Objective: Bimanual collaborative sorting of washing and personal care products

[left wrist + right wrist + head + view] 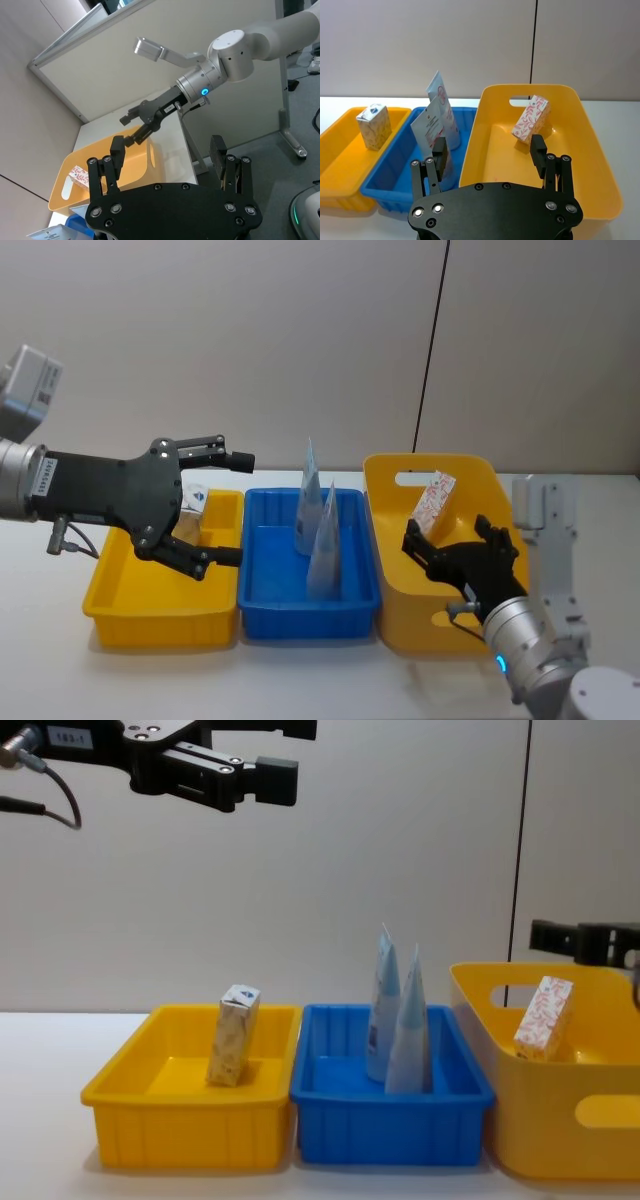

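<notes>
Low in frame, sorting looks done: beige carton (233,1035) in the left bin (190,1140), two tubes (408,1030) in the blue bin (390,1132), red carton (543,1017) in the right bin (560,1125); left gripper (238,508) and right gripper (448,537) hover spread, empty.

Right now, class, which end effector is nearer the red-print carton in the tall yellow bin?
Right. The right end effector hovers over the tall yellow bin holding the red-print carton; the left end effector hangs above the low yellow bin, beyond the blue bin.
</notes>
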